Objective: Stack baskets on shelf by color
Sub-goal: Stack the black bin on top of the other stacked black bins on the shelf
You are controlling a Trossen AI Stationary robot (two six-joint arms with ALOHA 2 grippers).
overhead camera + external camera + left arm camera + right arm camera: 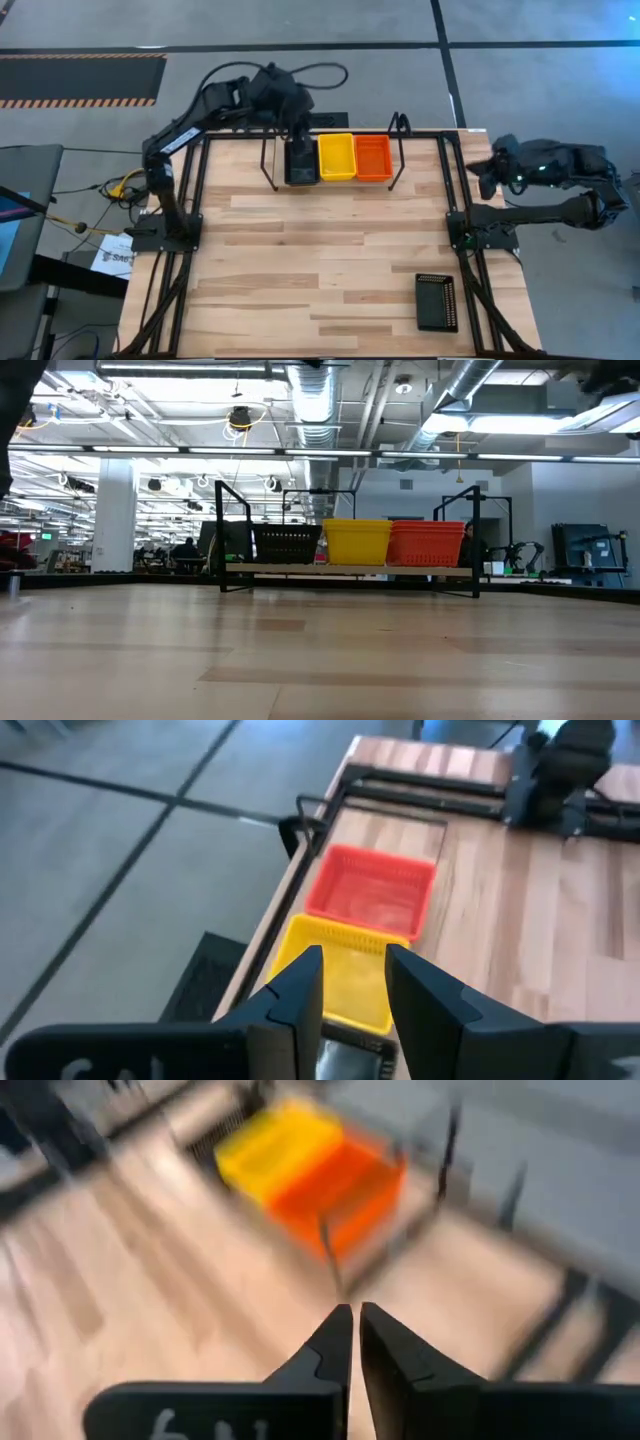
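The shelf stands at the table's far edge and bears a black basket on the left, a yellow basket in the middle and a red basket on the right. In the low view they stand side by side on its rail: black, yellow, red. My left gripper hovers open above the shelf's left part, holding nothing. Another black basket lies on the table near the right front. My right gripper hangs off the table's right side, its fingers barely apart, empty.
Black frame rails run along both sides of the wooden table. The shelf's upright looped ends rise at either side of the baskets. Papers and cables lie off the table's left edge.
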